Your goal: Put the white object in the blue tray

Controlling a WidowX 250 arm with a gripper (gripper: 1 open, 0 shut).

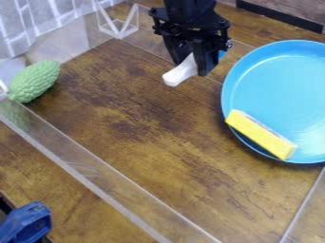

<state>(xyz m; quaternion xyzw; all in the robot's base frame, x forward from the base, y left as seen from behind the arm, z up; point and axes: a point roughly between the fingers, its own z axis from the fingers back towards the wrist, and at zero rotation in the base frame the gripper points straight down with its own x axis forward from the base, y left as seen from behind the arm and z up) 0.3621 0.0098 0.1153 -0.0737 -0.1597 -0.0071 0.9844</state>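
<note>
While gripped, white object (180, 72) below hand (200, 63)

Illumination is even and moderately bright, diffuse, with no single hard source evident. The dark wooden tabletop (140, 114) carries a soft sheen, palest around its centre and toward 10 o'clock. The clear acrylic panel (114, 180) running from 9 o'clock to 5 o'clock shows faint whitish reflections along its edges. The large round bright-blue plastic tray (273, 81) at 3 o'clock is strongly saturated, its rim casting a thin dark shadow at the lower edge. Resolution is low; fine detail is soft throughout. The black gripper (199, 68) at 12 o'clock reads nearly featureless, its shadowed parts crushed. No edge distortion is apparent.
</note>
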